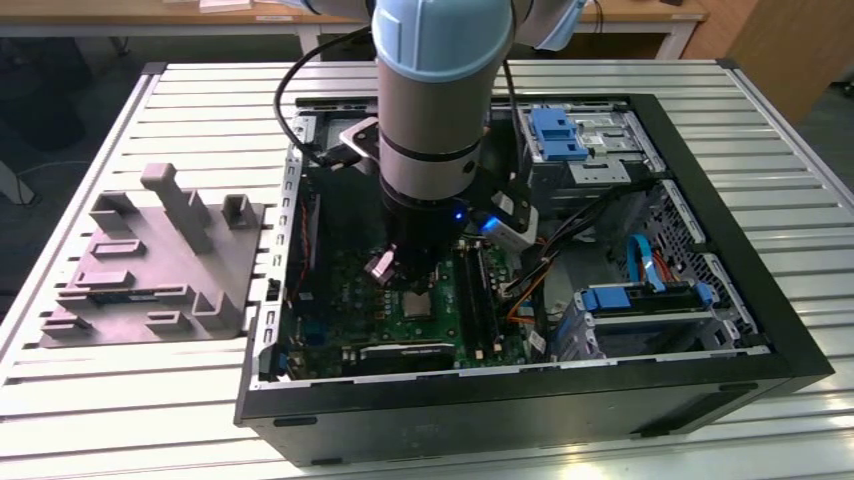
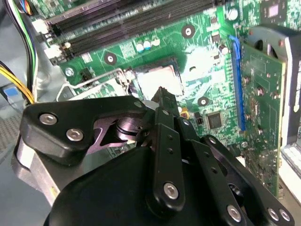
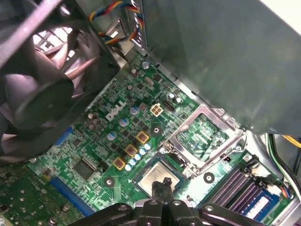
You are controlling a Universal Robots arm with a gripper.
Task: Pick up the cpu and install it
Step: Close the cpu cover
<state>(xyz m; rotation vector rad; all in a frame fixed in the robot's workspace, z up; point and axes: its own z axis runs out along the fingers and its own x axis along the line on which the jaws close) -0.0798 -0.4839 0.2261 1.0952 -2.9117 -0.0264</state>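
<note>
A robot arm's tool (image 3: 164,187) hangs just above the cpu (image 3: 155,178), its fingertips (image 2: 161,94) drawn together with nothing between them. The pale square chip lies flat in the socket of the green motherboard (image 3: 117,141), and the socket's metal frame (image 3: 203,134) stands hinged open beside it. Black memory slots (image 2: 108,28) run past the socket, and a blue-edged expansion card (image 2: 256,117) stands on edge in the second wrist view. Print on the board is left unread. Farther out, in the exterior view, the black computer case (image 1: 747,330) lies open on a slatted metal worktop (image 1: 134,400), with a grey tray (image 1: 147,270) at the exterior view's left.
</note>
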